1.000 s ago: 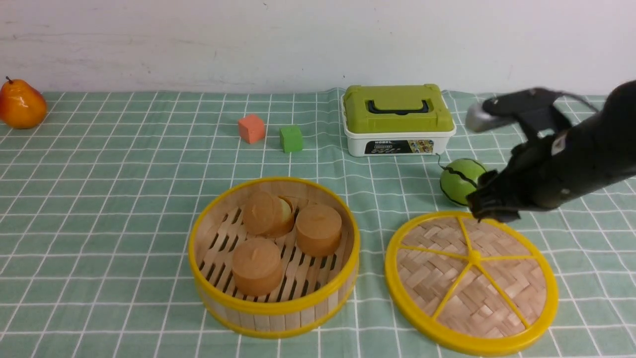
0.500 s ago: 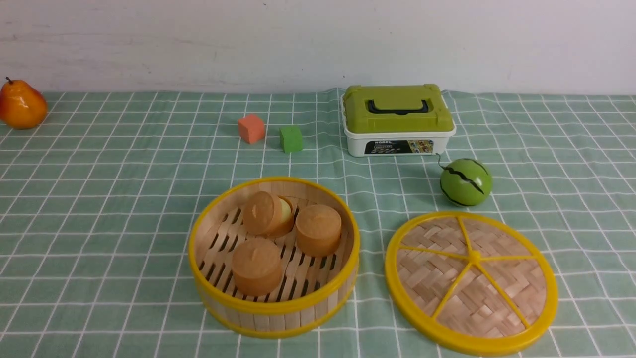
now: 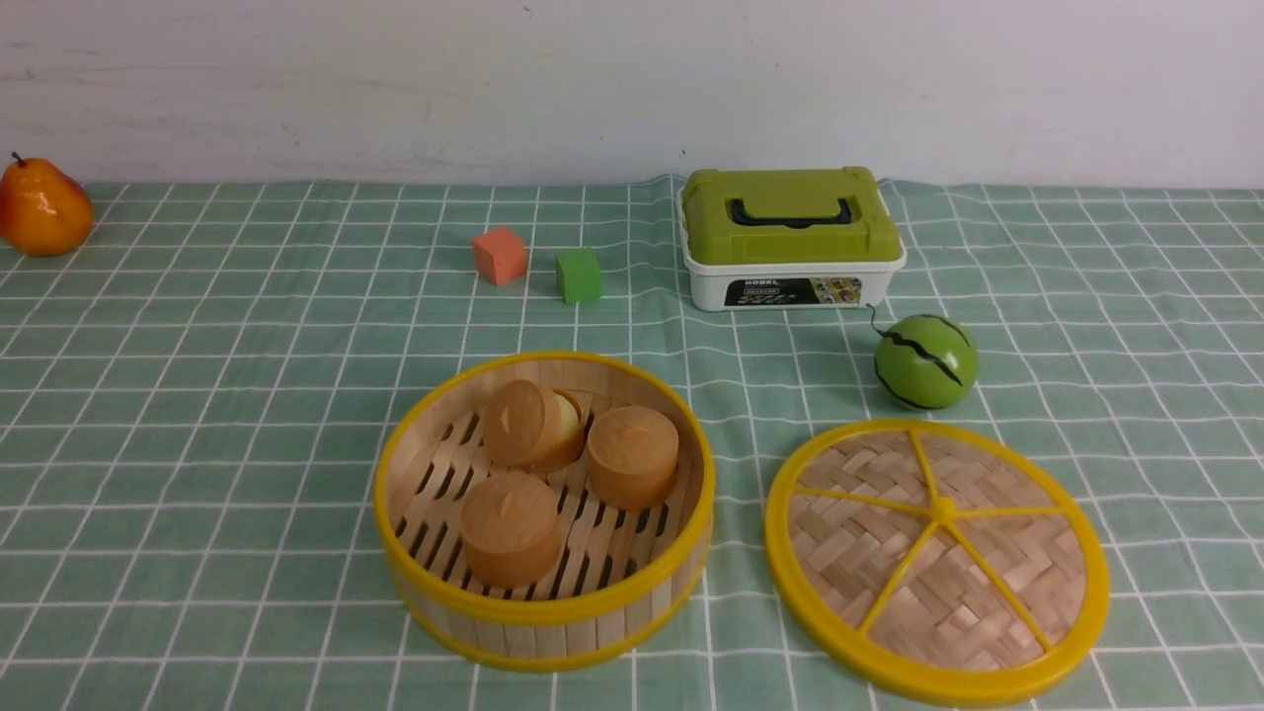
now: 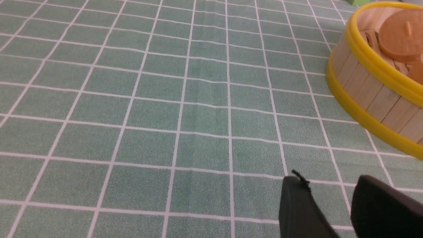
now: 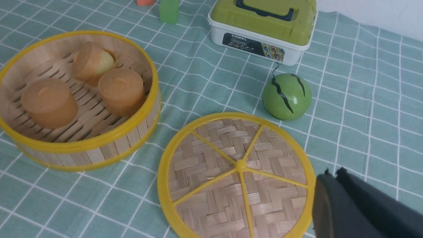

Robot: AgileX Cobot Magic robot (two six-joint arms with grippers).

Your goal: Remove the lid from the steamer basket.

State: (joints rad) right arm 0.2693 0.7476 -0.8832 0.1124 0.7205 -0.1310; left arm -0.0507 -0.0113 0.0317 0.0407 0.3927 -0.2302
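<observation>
The lid (image 3: pixel 936 561), woven tan bamboo with a yellow rim and spokes, lies flat on the cloth to the right of the steamer basket (image 3: pixel 545 512); it also shows in the right wrist view (image 5: pixel 236 177). The basket (image 5: pixel 79 99) is uncovered and holds three round tan buns. Its wall shows in the left wrist view (image 4: pixel 373 92). No arm shows in the front view. My left gripper (image 4: pixel 327 181) is open and empty above bare cloth beside the basket. My right gripper (image 5: pixel 332 173) is shut and empty, over the lid's rim.
A white box with an olive-green lid (image 3: pixel 792 235) stands behind. A green toy melon (image 3: pixel 925 361) lies just beyond the lid. An orange cube (image 3: pixel 500 255) and a green cube (image 3: pixel 578 276) sit mid-back. A pear (image 3: pixel 41 208) lies far left.
One second ago my right arm hung over the lid's far edge in the front view. It has since withdrawn out of that view. The lid and basket have not moved.
</observation>
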